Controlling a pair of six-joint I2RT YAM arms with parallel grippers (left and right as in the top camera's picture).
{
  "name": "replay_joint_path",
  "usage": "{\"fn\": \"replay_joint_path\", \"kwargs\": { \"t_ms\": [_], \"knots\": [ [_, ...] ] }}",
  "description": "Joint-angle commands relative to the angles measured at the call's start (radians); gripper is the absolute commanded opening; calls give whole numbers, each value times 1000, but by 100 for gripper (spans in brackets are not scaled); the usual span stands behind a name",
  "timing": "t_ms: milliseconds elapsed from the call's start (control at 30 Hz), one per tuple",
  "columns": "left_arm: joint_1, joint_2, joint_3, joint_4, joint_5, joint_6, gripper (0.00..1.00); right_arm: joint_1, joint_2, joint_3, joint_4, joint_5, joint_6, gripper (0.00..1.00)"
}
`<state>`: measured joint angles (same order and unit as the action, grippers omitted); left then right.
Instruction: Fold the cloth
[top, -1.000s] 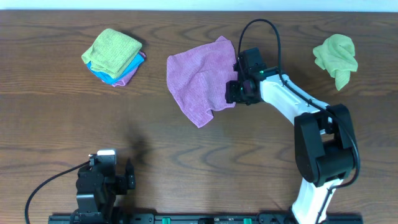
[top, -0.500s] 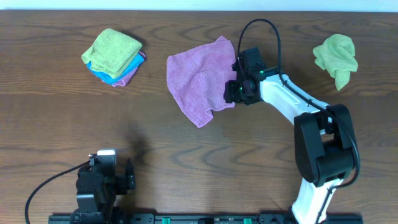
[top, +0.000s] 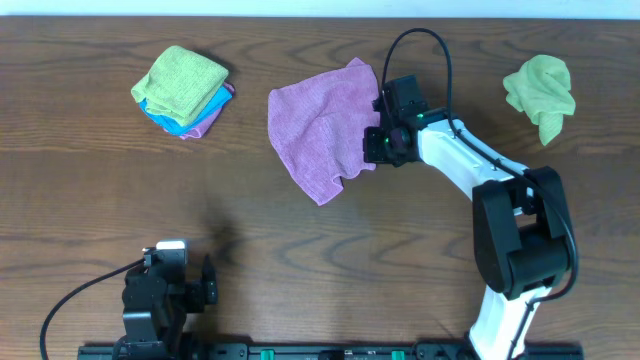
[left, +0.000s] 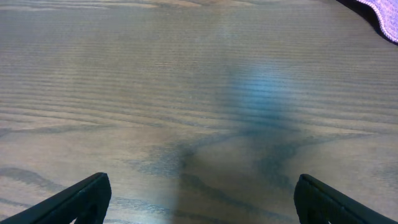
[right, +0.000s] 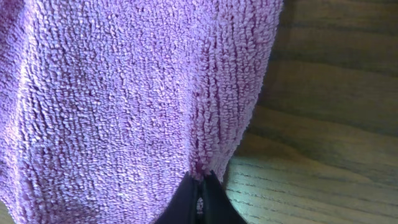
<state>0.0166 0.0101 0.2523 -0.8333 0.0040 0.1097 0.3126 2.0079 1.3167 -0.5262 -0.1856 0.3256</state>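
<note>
My right claw (right: 200, 186) pinches the purple terry cloth (top: 318, 125) on the dark wood-grain table (top: 300, 250); my left claw (left: 202, 196) gapes empty.

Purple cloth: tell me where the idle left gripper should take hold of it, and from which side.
Probably the pointed lower corner of the purple cloth, approached from the robot's base side. That corner juts out flat on the table, nearest the open left gripper, and well away from the right edge pinched in the right gripper.
</note>
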Motion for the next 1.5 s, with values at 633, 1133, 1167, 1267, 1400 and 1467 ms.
{"fn": "replay_joint_path", "kwargs": {
  "t_ms": [633,1133,1167,1267,1400,1467],
  "knots": [
    [-4,-6,-10,-38,-8,25,95,130,-240,12,71,-92,-370,2],
    [-4,-6,-10,-38,-8,25,95,357,-51,13,81,29,-283,33],
    [-4,-6,-10,-38,-8,25,95,352,-63,13,80,45,-265,37],
    [-4,-6,-10,-38,-8,25,95,332,-116,13,79,50,-238,44],
    [-4,-6,-10,-37,-8,25,95,304,-167,13,46,51,-192,52],
    [-4,-6,-10,-37,-8,25,95,293,-172,13,22,48,-163,55]
  ]
}}
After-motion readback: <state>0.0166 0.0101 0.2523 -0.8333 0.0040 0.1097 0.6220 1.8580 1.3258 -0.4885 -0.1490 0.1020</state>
